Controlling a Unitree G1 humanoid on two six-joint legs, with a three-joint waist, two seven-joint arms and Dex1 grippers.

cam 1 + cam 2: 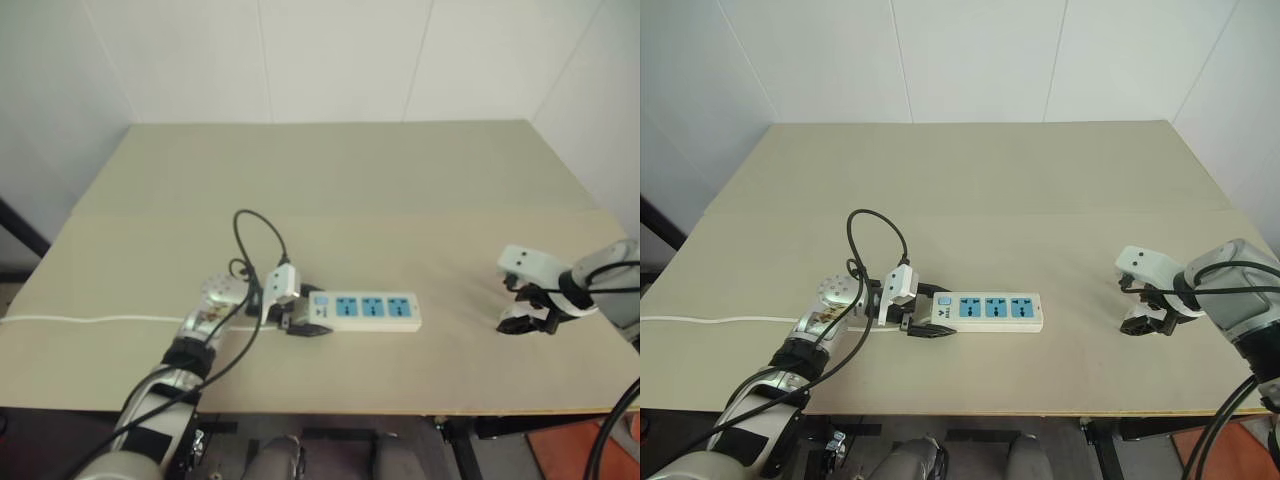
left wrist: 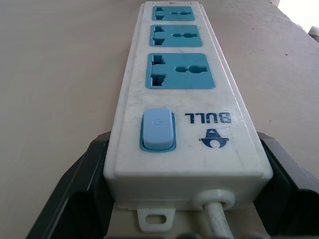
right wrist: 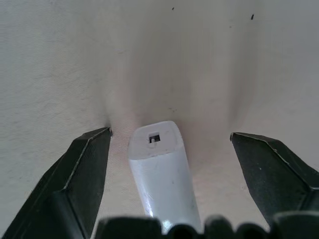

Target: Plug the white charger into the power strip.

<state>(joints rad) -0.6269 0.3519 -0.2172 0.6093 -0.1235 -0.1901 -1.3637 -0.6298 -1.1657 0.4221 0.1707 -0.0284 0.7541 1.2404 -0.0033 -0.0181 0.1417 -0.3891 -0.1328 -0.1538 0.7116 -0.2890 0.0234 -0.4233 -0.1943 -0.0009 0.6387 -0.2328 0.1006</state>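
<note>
Left hand (image 1: 925, 322) is clamped on the switch end of the strip (image 1: 990, 311), one black finger on each long side, cord end tucked between them. Arm comes in low from the near-left, hand pointing across toward the right, nearly level. Strip lies flat on the bench (image 1: 970, 190), long axis left-right, sockets up; blue switch (image 2: 158, 130) nearest the hand, three blue sockets running away from it. Its white cord (image 1: 710, 321) trails left along the bench to the left edge. A black cable loops up over the left wrist.

Right hand (image 1: 1145, 311) is well apart from the strip, far right, close to the bench's right edge and near the front. Points steeply down at the bench. Fingers (image 3: 84, 174) spread wide, with the charger (image 3: 160, 172) standing between them, a clear gap on each side, neither finger touching it. Charger is a small white block, end with a small square slot facing the camera; prongs not visible.

Bare bench between strip and right hand. Whole back half of the bench is open too.
</note>
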